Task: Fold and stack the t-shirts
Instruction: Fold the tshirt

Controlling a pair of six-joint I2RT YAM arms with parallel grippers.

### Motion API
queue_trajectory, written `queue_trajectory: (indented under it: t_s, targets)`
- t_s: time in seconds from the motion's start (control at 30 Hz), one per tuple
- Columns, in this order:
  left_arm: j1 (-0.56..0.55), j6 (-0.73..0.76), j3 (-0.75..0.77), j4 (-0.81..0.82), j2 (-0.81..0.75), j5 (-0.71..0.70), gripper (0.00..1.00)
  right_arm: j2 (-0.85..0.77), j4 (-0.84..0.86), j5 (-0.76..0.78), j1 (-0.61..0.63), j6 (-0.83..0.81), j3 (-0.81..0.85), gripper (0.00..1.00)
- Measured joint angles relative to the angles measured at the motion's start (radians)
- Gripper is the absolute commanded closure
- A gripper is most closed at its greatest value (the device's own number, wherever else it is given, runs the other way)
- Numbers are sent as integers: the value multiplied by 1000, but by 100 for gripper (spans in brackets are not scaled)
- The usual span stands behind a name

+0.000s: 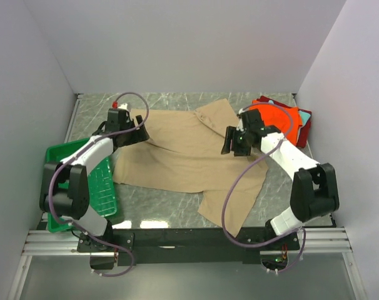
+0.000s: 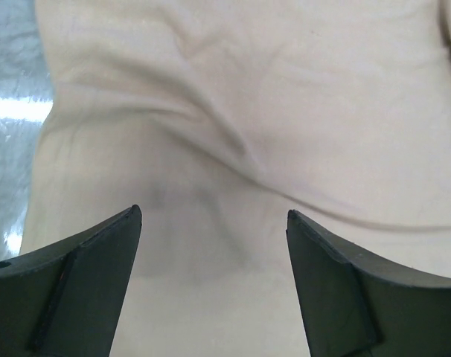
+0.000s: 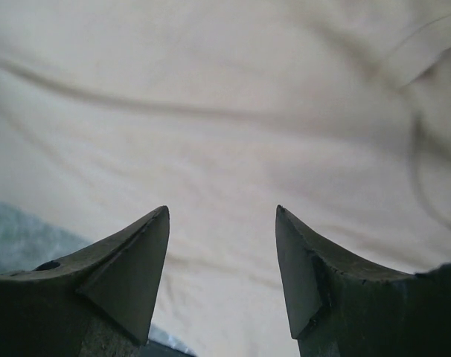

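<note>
The tan t-shirt [image 1: 183, 156] lies spread open and rumpled across the middle of the tabletop [image 1: 164, 209]. One sleeve reaches toward the far edge and the other toward the near edge on my right side. Its left border stops just beside the green tray [image 1: 105, 181], which sits at the left edge of the tabletop. In the far right corner there is a folded orange t-shirt [image 1: 280, 119] on top of a dark red t-shirt [image 1: 304, 128]. That pile lies just beside the tan shirt's far sleeve, behind my right wrist.

My left claw [image 1: 141, 133] is over the shirt's far left part. From the left wrist the claw [image 2: 214, 223] stands apart with nothing between its two fingers. The tan cloth [image 2: 248, 111] fills almost the whole view beneath it, with a soft ridge running diagonally down toward the right. A strip of shiny tabletop [image 2: 10, 111] shows at the left edge.

My right claw [image 1: 233, 145] is over the shirt's right part, near the far sleeve. From the right wrist this claw [image 3: 222, 216] is also apart and empty. Tan cloth [image 3: 225, 97] with long shallow wrinkles lies under it, and a patch of tabletop [image 3: 24, 230] shows at the lower left, past the cloth's edge.

The fingertips of both claws hang above the cloth.

A purple cable [image 1: 239, 181] loops from my right arm down over the near sleeve.
</note>
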Motion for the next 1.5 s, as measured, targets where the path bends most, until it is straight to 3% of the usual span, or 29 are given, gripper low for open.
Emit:
queue_trajectory:
  t_s: [0.17,0.43,0.67,1.5]
  targets:
    - [0,-11,-103,24,-51,-8,15,-58,29,-3,58,37,-105,34]
    - [0,-26,-189,25,-37,-6,15,19,47,3,57,46,-156,34]
    - [5,-25,-127,46,60,-2,15,136,55,14,57,42,-120,35]
    - [22,10,138,44,297,5,15,278,22,-6,-66,7,53,34]
